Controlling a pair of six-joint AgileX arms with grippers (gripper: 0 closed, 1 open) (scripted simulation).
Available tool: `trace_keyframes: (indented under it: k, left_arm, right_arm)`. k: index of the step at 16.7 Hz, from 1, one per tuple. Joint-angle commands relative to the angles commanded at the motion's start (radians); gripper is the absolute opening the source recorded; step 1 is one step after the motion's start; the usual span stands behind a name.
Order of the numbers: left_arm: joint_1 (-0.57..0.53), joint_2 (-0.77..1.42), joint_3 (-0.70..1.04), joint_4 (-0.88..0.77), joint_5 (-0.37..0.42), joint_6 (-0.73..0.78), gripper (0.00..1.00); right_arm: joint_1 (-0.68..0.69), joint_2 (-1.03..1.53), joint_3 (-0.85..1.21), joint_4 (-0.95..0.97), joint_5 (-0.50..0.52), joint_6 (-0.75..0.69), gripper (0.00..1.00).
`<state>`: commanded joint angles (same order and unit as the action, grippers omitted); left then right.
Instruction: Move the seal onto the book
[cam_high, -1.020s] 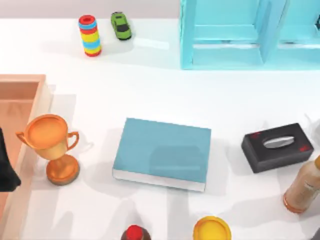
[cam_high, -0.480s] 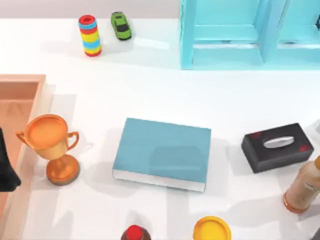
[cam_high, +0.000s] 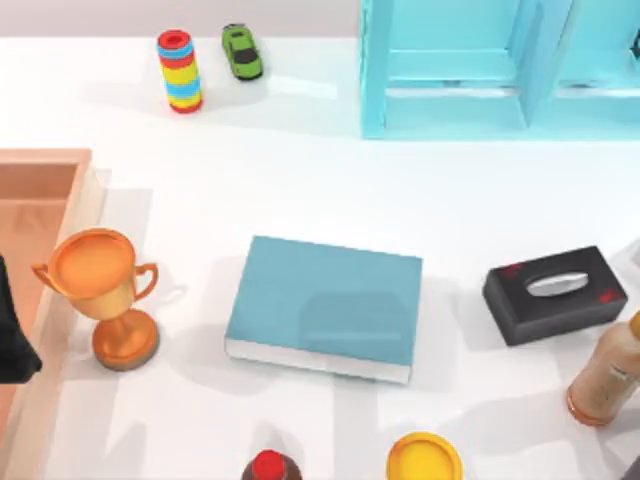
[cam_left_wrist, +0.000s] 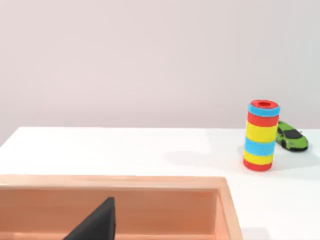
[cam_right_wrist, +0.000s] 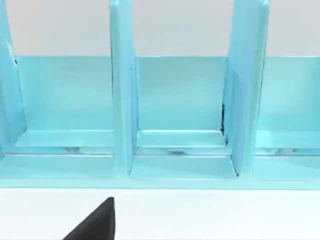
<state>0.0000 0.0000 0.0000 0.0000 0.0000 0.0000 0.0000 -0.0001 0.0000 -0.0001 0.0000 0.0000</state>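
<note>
Compared with the top views from half a second and one second back: no shift found in any object or either arm.

Located the book (cam_high: 325, 300) flat and closed near the middle of the table (cam_high: 300, 190), teal cover up, white page edges toward the near side.

Noted around it:
- To the left, well apart: orange trophy (cam_high: 102, 295), upright, just beside the rim of the wooden tray (cam_high: 45, 160).
- To the right, apart: black tissue box (cam_high: 556, 292), then a tan bottle (cam_high: 608, 372) at the right edge.
- On the near side, at the frame edge: a red-capped dark round thing (cam_high: 268, 467) and a yellow round lid (cam_high: 425, 459).
- On the far side: striped ring stack (cam_high: 180, 70), green toy car (cam_high: 242, 50), teal shelf unit (cam_high: 500, 70).

Found nothing standing close against the book on any side.

Logged the left gripper (cam_left_wrist: 97, 224) as a dark wedge over the wooden tray, at the table's left edge, facing the ring stack and car. Logged the right gripper (cam_right_wrist: 97, 224) as a dark wedge over white table, facing the shelf compartments. Cannot tell how far open either one is, nor see anything held.
</note>
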Motion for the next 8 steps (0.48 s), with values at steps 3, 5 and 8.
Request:
trace_keyframes:
  k: [3, 5, 8]
  left_arm:
    - [0.005, 0.031, 0.031, -0.029, 0.000, 0.007, 1.00]
    - [0.016, 0.105, 0.102, -0.092, 0.000, 0.022, 1.00]
    - [0.042, 0.295, 0.268, -0.234, 0.002, 0.054, 1.00]
  right_arm:
    - [0.000, 0.000, 0.000, 0.000, 0.000, 0.000, 1.00]
    - [0.000, 0.000, 0.000, 0.000, 0.000, 0.000, 1.00]
    - [0.000, 0.000, 0.000, 0.000, 0.000, 0.000, 1.00]
